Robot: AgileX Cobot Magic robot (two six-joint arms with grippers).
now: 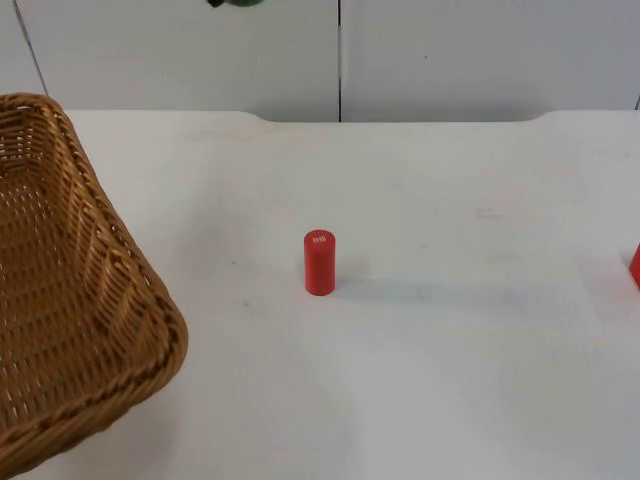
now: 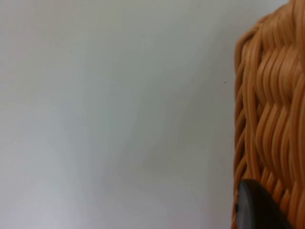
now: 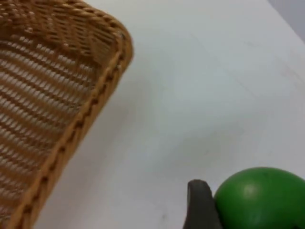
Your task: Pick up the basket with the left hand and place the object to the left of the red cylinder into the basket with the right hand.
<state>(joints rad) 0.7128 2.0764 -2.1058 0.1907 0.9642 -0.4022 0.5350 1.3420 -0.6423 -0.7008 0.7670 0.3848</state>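
Item 1. Woven brown wicker basket (image 1: pixel 70 300): you see it raised and tilted over the near left part of the white desk (image 1: pixel 450 350). In the left wrist view its wicker wall (image 2: pixel 271 119) lies right against the left gripper's black fingertip (image 2: pixel 255 207), with bare desk beyond it. Whether the left gripper is clamped on the rim or merely beside it, you cannot tell.

Item 2. Green round ball (image 3: pixel 259 198): you find it pressed against the right gripper's dark fingertip (image 3: pixel 200 207), so the right gripper is closed around the ball and carries it above the desk. In the top view a sliver of the same green shape (image 1: pixel 235 3) shows high up, in front of the grey partition wall (image 1: pixel 480 50).

Item 3. Basket relative to the right gripper: its rim and open woven interior (image 3: pixel 52 95) lie ahead of and to one side of the held ball, apart from it.

Item 4. Small red cylinder (image 1: pixel 319 263): you see it upright on the desk, well apart from the basket, untouched by either gripper.

Item 5. Red object (image 1: pixel 635 266): partly visible on the desk, far from the cylinder; its shape cannot be made out.
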